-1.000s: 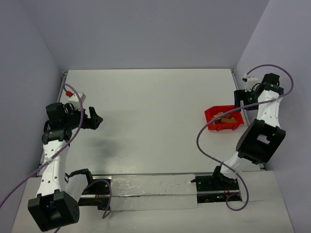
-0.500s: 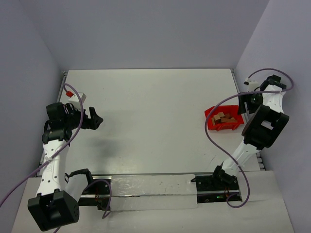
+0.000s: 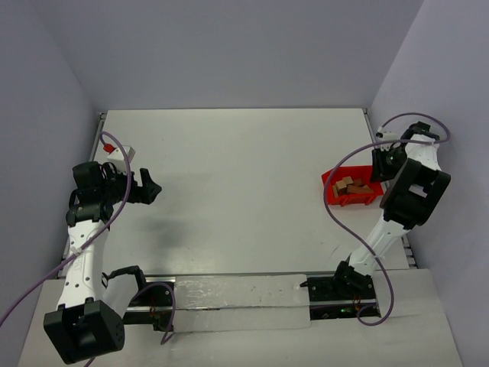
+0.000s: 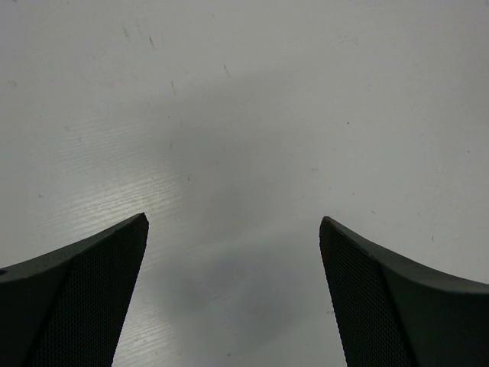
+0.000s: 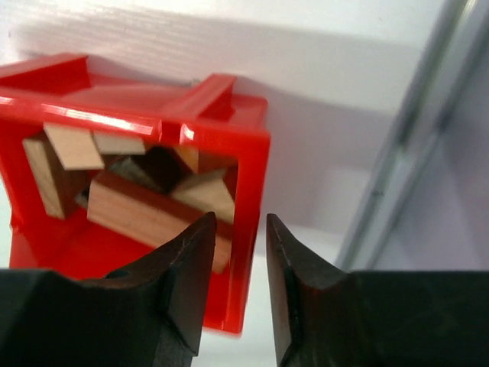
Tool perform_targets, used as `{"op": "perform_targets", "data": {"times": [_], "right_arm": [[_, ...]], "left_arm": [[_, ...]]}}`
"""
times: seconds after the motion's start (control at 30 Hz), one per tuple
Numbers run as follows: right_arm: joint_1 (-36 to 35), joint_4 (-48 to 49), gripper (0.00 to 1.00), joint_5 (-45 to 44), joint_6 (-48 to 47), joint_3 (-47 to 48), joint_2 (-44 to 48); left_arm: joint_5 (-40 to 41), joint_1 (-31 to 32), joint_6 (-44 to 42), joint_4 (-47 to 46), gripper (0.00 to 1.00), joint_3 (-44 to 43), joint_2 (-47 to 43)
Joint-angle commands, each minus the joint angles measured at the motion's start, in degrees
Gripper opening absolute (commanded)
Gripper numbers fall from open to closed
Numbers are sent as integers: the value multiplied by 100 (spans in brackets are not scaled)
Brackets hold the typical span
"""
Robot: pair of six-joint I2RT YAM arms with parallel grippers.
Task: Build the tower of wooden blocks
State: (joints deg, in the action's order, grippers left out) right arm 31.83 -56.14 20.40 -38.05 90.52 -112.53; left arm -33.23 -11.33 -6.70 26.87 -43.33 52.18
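Several tan and brown wood blocks point(image 5: 145, 206) lie jumbled in the red bin point(image 5: 114, 118). The right gripper point(image 5: 238, 222), jaws narrowly apart, straddles its wall; whether it is clamped there I cannot tell. The left gripper point(image 4: 233, 220) gapes wide.

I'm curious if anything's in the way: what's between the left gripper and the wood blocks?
Top view: only bare white table, then the red bin holding the wood blocks.

Blocks: a loose jumble of small wooden pieces point(image 3: 351, 185), light tan to dark brown, none stacked.
Place: inside a red bin point(image 3: 350, 202) at the far right, midway between near and far.
Longest piece: a reddish-tan bar point(image 5: 141, 218), lying slanted across the bin floor.
Beside the bar: a pale wedge point(image 5: 210, 195) and a dark brown piece point(image 5: 153, 167), both tilted.
Left end: pale blocks point(image 5: 50, 180) leaning together.
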Motion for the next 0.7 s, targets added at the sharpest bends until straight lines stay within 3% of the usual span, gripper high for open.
{"op": "perform_targets", "data": {"times": [0.0, 0.13, 0.33, 0.67], "right_arm": [[-85, 318, 38, 36, 195, -85, -309], [-133, 428, 33, -1, 224, -250, -327], [-190, 381, 2, 90, 247, -291, -213], [-1151, 19, 0, 53, 510, 179, 1058]], "left_arm": [[0, -27, -72, -70, 99, -197, -114], [27, -31, -77, -86, 99, -193, -121], [54, -35, -60, -104, 99, -184, -131], [54, -27, -66, -121, 99, -176, -200]]}}
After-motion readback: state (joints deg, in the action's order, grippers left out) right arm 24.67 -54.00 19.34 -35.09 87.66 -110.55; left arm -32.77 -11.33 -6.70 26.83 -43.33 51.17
